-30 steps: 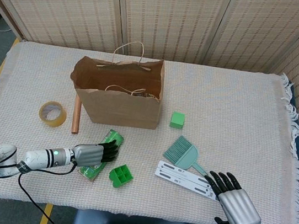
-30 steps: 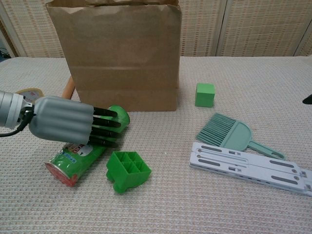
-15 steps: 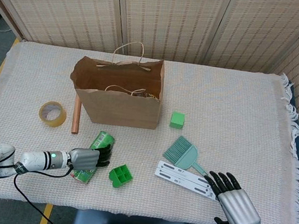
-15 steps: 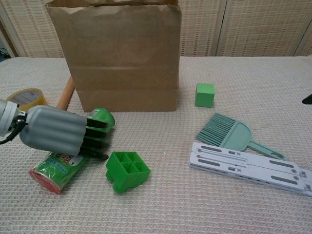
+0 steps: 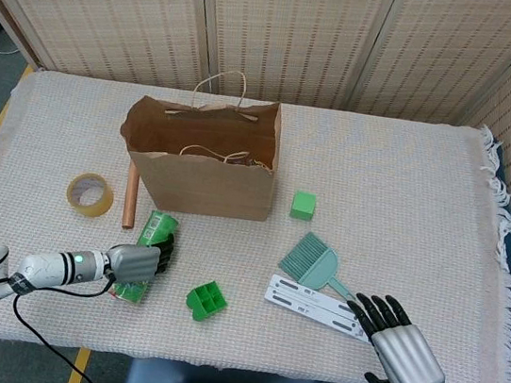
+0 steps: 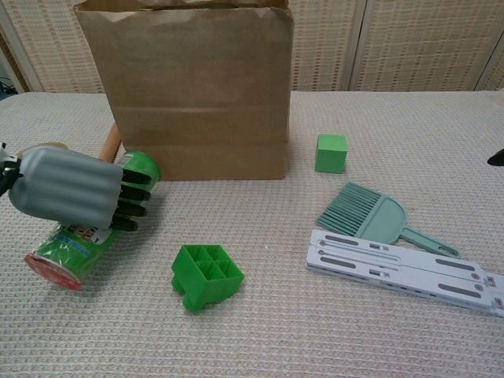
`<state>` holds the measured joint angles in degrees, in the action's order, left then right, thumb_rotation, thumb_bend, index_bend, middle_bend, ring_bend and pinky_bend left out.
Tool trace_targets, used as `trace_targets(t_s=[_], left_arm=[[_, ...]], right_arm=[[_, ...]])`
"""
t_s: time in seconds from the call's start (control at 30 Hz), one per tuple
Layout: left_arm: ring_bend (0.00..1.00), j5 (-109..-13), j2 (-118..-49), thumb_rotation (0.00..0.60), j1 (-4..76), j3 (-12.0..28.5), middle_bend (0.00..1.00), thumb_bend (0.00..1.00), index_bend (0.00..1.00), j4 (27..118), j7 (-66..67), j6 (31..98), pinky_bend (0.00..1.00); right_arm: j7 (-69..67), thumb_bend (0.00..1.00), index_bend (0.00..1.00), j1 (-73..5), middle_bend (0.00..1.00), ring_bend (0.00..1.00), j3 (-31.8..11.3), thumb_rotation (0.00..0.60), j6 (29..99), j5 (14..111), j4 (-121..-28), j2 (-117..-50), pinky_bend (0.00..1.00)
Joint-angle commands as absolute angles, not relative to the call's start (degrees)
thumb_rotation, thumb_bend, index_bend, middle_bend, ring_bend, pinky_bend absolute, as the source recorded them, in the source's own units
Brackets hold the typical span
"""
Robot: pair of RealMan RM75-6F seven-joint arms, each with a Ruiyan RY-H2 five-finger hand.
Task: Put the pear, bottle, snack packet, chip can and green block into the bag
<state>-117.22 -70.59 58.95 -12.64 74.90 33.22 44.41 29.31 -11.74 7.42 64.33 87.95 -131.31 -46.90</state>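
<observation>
Left robot hand (image 5: 136, 261): palm down, fingers wrapped over chip can (image 6: 83, 236), gripping it.
Chip can: held just above surface (image 5: 407, 194), 7 o'clock of bag (image 5: 201, 155).
Right robot hand (image 5: 400, 350): fingers spread, empty, at 5 o'clock.
Green block (image 5: 303, 205): 3 o'clock of bag.

Left hand (image 6: 67, 190): silver-grey ribbed back, black fingers (image 6: 134, 194). Its forearm is white and grey in jointed segments, with a small green light on the wrist and a black cable trailing beneath. Right hand (image 5: 401, 348): same silver ribbed back, black fingers (image 5: 375, 308), grey wrist below.
</observation>
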Motion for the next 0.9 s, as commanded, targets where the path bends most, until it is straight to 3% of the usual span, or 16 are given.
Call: trace_targets(t_s=[0.03,0.4,0.57,0.7,0.83,0.9], left_arm=[[0.57,-115.1,-67.4,0.600,57.4,-11.7,0.62,0.66,0.55,77.2,34.1,45.8,0.71],[0.60,-110.2,-56.5,0.600,50.7,-9.9,0.65,0.67,0.57,80.3,36.5,53.7,0.72],[0.60,-101.9,-55.8,0.600,45.6,-4.2,0.66,0.67,0.59,79.8,36.7,60.7,0.72],[0.60,-92.8,-60.5,0.600,41.0,3.0,0.66,0.67,0.59,80.0,33.4,70.2,0.72],[0.60,-90.2,-62.7,0.600,40.1,5.4,0.66,0.67,0.59,80.0,32.1,72.9,0.72],[0.60,-87.3,-65.4,0.600,39.6,8.8,0.66,0.67,0.59,80.4,30.1,76.3,0.72]], right_arm=[[29.1,0.06,0.00,-11.6,0.00,0.00,7.6,0.600,64.4,88.5,-131.4,-46.7,0.00],[28.6,0.06,0.00,-11.0,0.00,0.00,8.1,0.600,64.8,90.5,-131.5,-46.3,0.00],[28.7,0.06,0.00,-10.8,0.00,0.00,8.3,0.600,64.8,91.0,-131.5,-46.3,0.00],[29.0,0.06,0.00,-10.6,0.00,0.00,8.4,0.600,64.8,91.4,-131.6,-46.4,0.00],[29.1,0.06,0.00,-10.6,0.00,0.00,8.4,0.600,64.8,91.5,-131.6,-46.5,0.00],[29.2,0.06,0.00,-10.5,0.00,0.00,8.4,0.600,64.8,91.4,-131.5,-46.5,0.00]])
